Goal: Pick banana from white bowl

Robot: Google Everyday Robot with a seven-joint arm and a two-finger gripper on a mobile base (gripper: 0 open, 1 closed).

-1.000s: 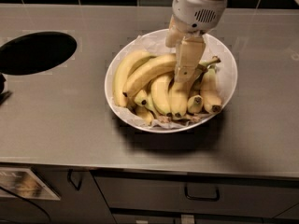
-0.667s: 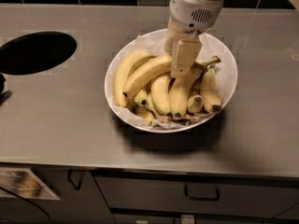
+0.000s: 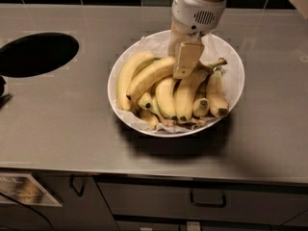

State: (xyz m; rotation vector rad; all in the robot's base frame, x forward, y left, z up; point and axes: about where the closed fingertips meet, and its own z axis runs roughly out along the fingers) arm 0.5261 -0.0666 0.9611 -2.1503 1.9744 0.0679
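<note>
The white bowl [image 3: 237, 78] sits on the steel counter, lined with crumpled white paper and full of bananas. The banana [image 3: 186, 96] lies near the bowl's middle, its dark tip toward the front and its long greenish-brown stem pointing to the back right. My gripper [image 3: 186, 65] hangs from the white arm straight over the bowl. It is down among the bananas, against the upper part of the banana and next to a thick curved banana [image 3: 149, 76]. The arm hides the bowl's far rim.
A black oval opening [image 3: 38, 54] is cut into the counter [image 3: 72, 124] at the left. Shorter black-tipped bananas [image 3: 215, 95] fill the bowl's right and front. Dark tiles run along the back. Drawers with handles [image 3: 208, 199] lie below the front edge.
My gripper has shifted a little left within the bowl. The bananas and the bowl have not visibly moved.
</note>
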